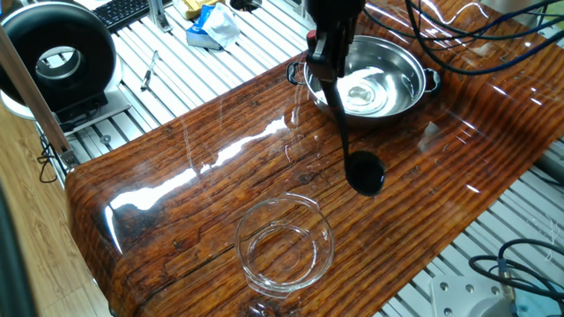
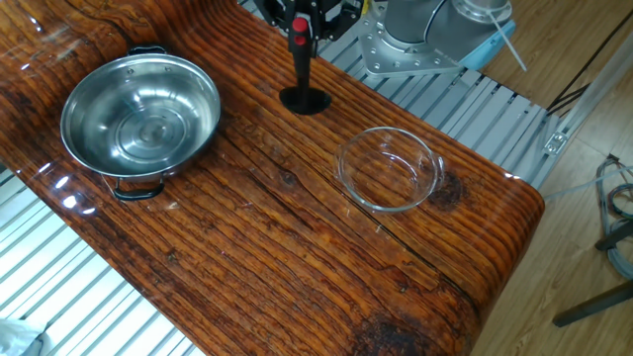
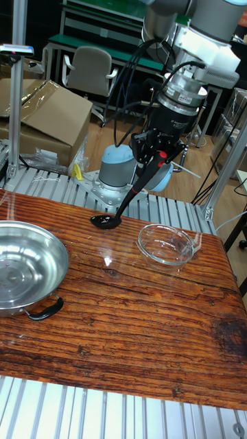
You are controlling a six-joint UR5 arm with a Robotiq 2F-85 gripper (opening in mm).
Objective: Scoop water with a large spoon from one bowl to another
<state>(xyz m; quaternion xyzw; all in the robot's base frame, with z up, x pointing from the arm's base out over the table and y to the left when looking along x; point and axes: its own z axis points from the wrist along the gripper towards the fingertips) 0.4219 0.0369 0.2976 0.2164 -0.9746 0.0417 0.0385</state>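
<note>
My gripper (image 1: pixel 324 55) (image 2: pixel 300 20) (image 3: pixel 160 156) is shut on the red-tipped upper end of the large spoon, a black ladle. Its handle (image 3: pixel 134 192) slants down to the small round cup (image 1: pixel 364 173) (image 2: pixel 306 99) (image 3: pixel 105 221), which hangs low over the wooden table between the two bowls. The steel bowl (image 1: pixel 401 97) (image 2: pixel 140 114) (image 3: pixel 20 267) holds shiny clear water (image 1: pixel 359 93). The clear glass bowl (image 1: pixel 285 244) (image 2: pixel 390 168) (image 3: pixel 165 245) stands apart from the ladle. Whether the ladle cup holds water cannot be told.
Cables (image 1: pixel 467 40) hang over the table behind the steel bowl. A black round device (image 1: pixel 57 57), a keyboard (image 1: pixel 123 11) and a blue-white packet (image 1: pixel 211 26) lie on the slatted bench. The robot base (image 2: pixel 425 30) stands by the table's edge, and a cardboard box (image 3: pixel 41 116) lies beyond.
</note>
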